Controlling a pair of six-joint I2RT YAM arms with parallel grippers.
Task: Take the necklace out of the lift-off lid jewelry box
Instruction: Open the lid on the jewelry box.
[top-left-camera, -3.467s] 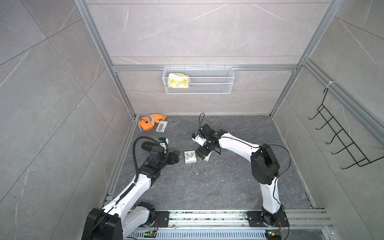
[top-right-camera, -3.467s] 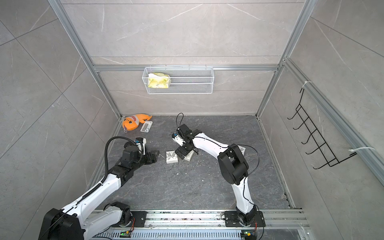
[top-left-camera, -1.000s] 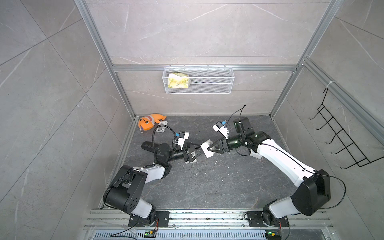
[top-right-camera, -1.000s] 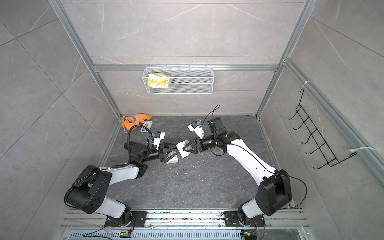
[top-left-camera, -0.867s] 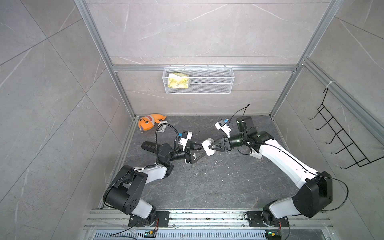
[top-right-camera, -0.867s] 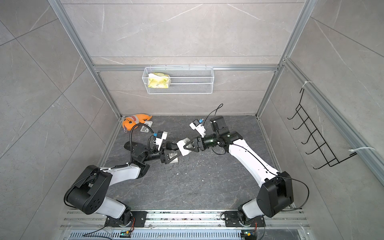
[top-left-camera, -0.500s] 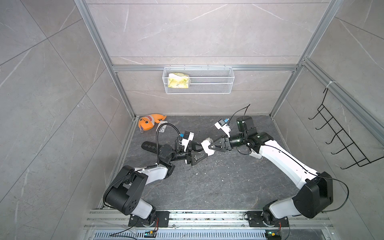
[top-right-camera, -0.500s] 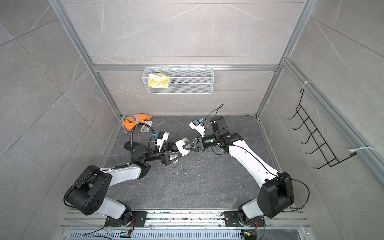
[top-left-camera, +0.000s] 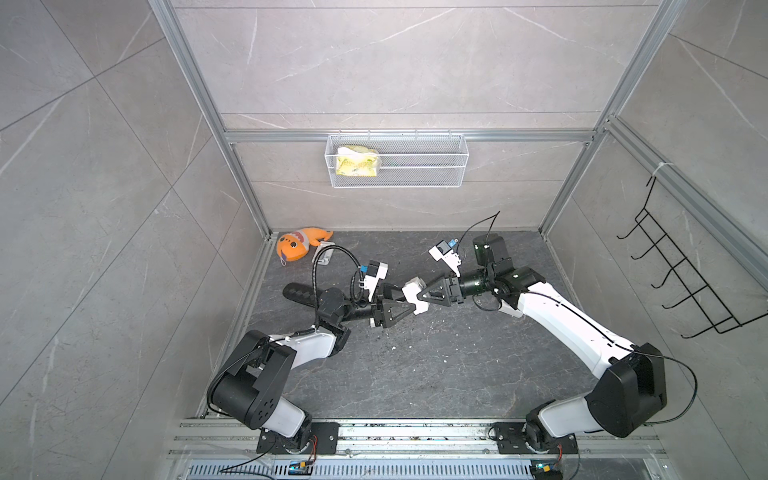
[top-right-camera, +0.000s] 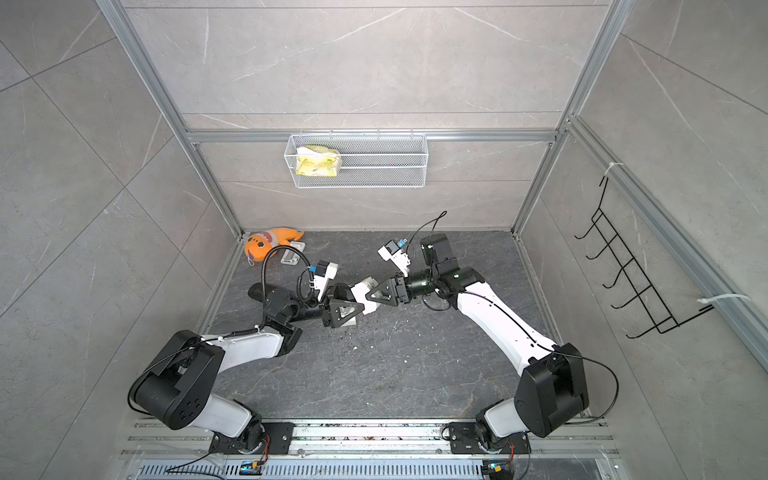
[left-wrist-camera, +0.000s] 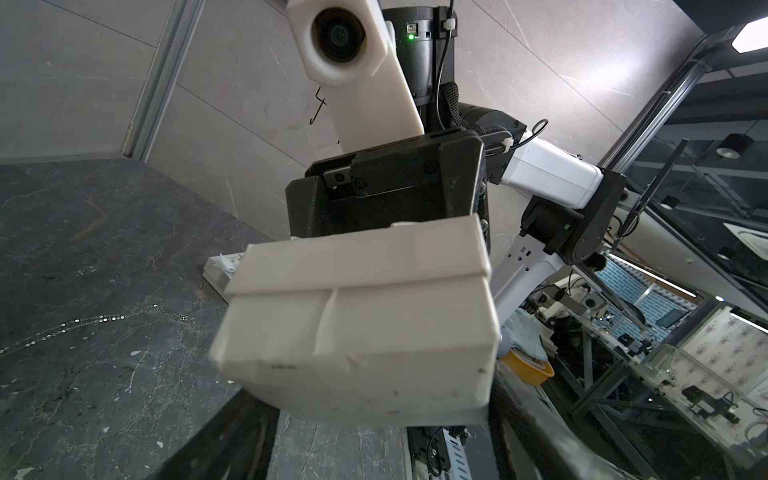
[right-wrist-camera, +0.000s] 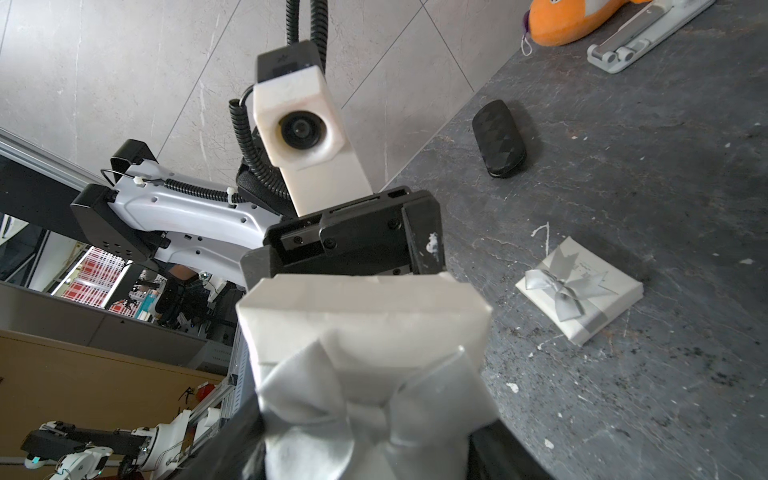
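Aloft over the dark table (top-left-camera: 415, 374), a white box (top-left-camera: 411, 289) hangs between two robot arms that meet tip to tip, as both top views show (top-right-camera: 360, 288). The right gripper (top-left-camera: 424, 293) clasps the box at a middling spread, one black finger on each side. Its wrist camera shows the lid's grey satin bow facing back toward it, on the box (right-wrist-camera: 361, 316) held clear of the table. From the opposite side, the left gripper (top-left-camera: 405, 305) reaches in with its jaws wide and straddling the box's far end. Its dark fingers (left-wrist-camera: 528, 424) run just beside the box's walls (left-wrist-camera: 365, 324) in the left wrist view. Whether they press on the cardboard cannot be told. The lid sits on the base, with the seam between the two parts plain in that view, so nothing inside the box can be seen. A thin silver chain (left-wrist-camera: 89, 321), a necklace by its look, lies loose on the table. It is apart from both grippers and lower than the held box. A second box (right-wrist-camera: 577, 291), white and tied with a grey bow, rests on the table near the left gripper, untouched. An orange plush toy (top-left-camera: 297, 245) lies in the far corner, well apart from the arms.
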